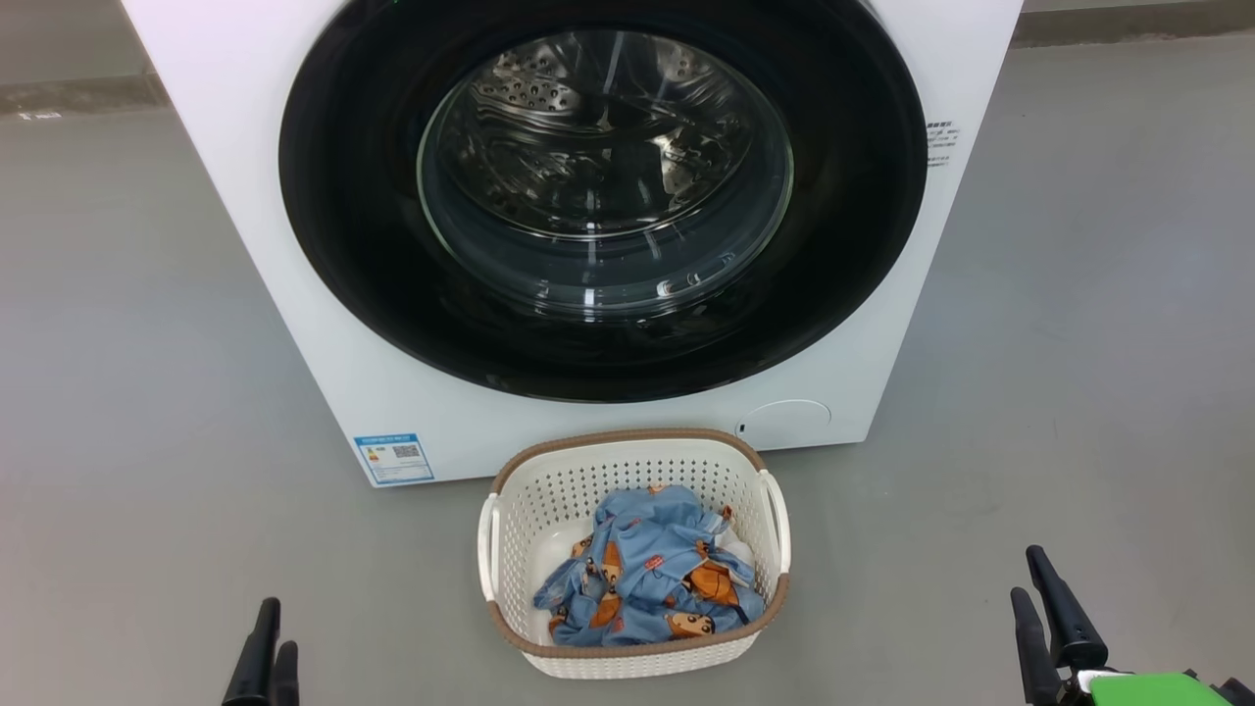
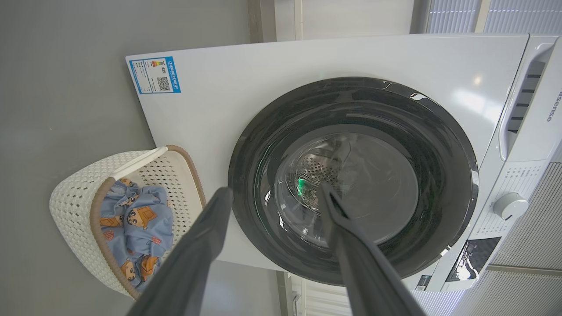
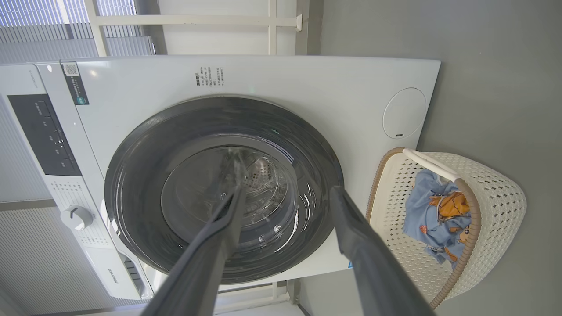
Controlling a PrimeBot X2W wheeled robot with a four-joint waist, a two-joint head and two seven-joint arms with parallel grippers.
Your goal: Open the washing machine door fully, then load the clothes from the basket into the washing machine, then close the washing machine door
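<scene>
The white washing machine (image 1: 294,294) stands straight ahead. Its round washing machine door (image 1: 863,196), black-rimmed with a glass bowl, lies shut flat against the front. On the floor before it sits the cream basket (image 1: 627,436), holding the light blue clothes (image 1: 652,579) printed with orange figures. My left gripper (image 1: 273,657) is low at the left of the basket, and its fingers stand apart in the left wrist view (image 2: 274,191), holding nothing. My right gripper (image 1: 1028,574) is low at the right, open and holding nothing, as the right wrist view (image 3: 288,192) also shows.
Grey floor (image 1: 1079,392) spreads on both sides of the machine and basket. A blue energy label (image 1: 394,458) and a round service cap (image 1: 784,422) mark the machine's lower front. The control panel with a knob (image 2: 509,205) is at its top.
</scene>
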